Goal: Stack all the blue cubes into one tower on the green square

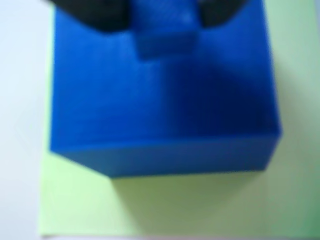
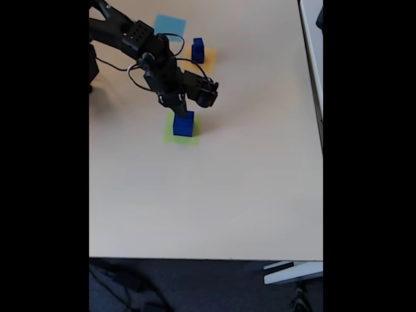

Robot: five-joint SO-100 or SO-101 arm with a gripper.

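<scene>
Wrist view: a large blue cube sits on the green square.
Pincer: closed on a smaller cube, held against the large cube's top.
Fixed view: a third cube waits on an orange square, well apart on the surface.
Step advice: centre the smaller cube, seat it flat, then open gently and lift straight up.
</scene>
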